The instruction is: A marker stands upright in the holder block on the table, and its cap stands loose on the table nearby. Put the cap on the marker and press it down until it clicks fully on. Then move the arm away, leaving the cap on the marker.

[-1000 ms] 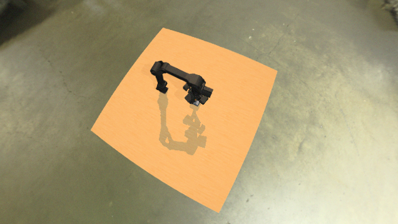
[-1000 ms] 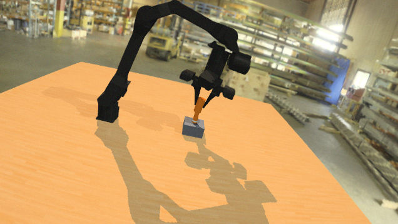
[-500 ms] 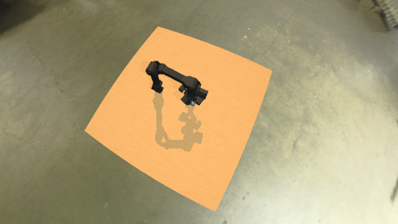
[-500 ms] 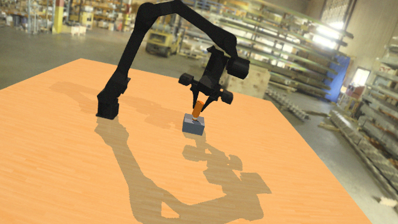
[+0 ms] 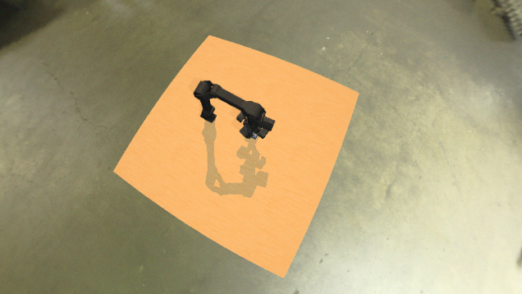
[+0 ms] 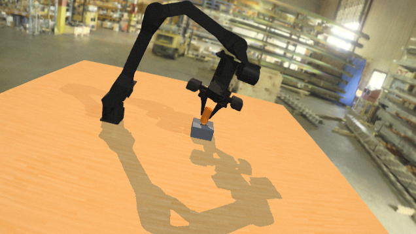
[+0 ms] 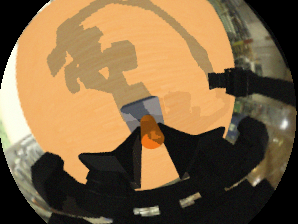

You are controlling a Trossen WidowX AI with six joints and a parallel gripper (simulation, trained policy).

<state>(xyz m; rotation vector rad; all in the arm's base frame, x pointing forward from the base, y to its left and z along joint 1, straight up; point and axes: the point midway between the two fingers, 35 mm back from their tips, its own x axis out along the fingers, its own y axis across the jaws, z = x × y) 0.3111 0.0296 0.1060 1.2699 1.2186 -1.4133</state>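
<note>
Cap gripped above the block

The claw (image 6: 209, 112) (image 7: 149, 127) is closed on the orange cap (image 6: 206, 115) (image 7: 152, 132), which leans over the grey block (image 6: 202, 132) (image 7: 143, 111). I cannot tell whether it is fully seated on the marker. Pressing at this tilt could jam it; opening early could leave it loose, and a sideways pull could drag it off.

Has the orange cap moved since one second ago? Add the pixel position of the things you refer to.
Yes. The orange cap (image 6: 206, 116) (image 7: 151, 139) has moved down, closer to the grey holder block (image 5: 254, 135) (image 6: 201, 133) (image 7: 154, 106).
</note>
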